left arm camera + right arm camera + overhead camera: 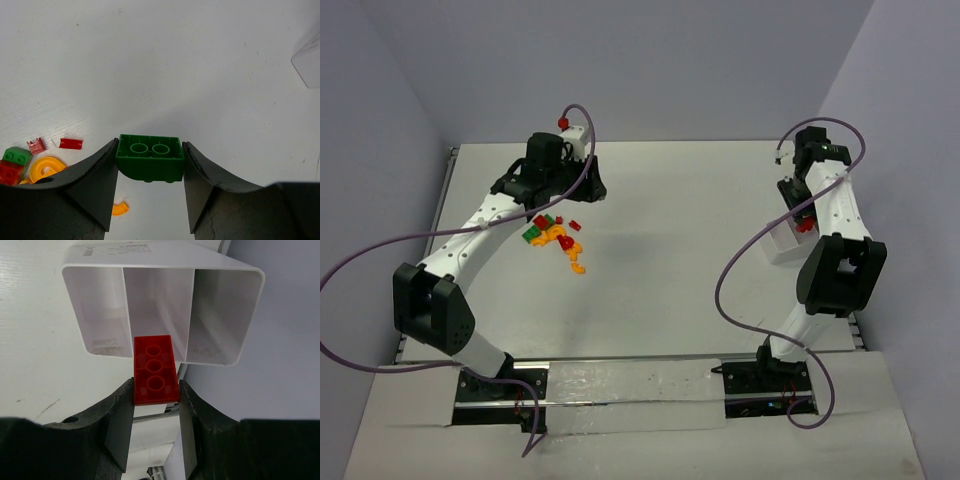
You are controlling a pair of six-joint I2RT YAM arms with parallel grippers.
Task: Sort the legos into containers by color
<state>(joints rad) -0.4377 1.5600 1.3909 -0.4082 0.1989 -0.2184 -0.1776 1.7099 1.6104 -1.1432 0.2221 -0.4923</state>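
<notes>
My left gripper (150, 165) is shut on a green lego brick (150, 157), underside up, held above the table. In the top view this gripper (582, 188) is just behind the pile of red, green and orange-yellow legos (555, 237). Part of the pile shows at the left of the left wrist view (30, 165). My right gripper (155, 395) is shut on a red lego brick (155, 371) over the near edge of a white container (165, 305) with three compartments, in line with the middle one. In the top view it (803, 222) is at the table's right edge, over the container (785, 243).
A small red piece (70, 144) and an orange curved piece (119, 208) lie loose near the left gripper. A white container corner (307, 60) shows at the upper right of the left wrist view. Purple cables (740, 290) hang off both arms. Walls enclose the table.
</notes>
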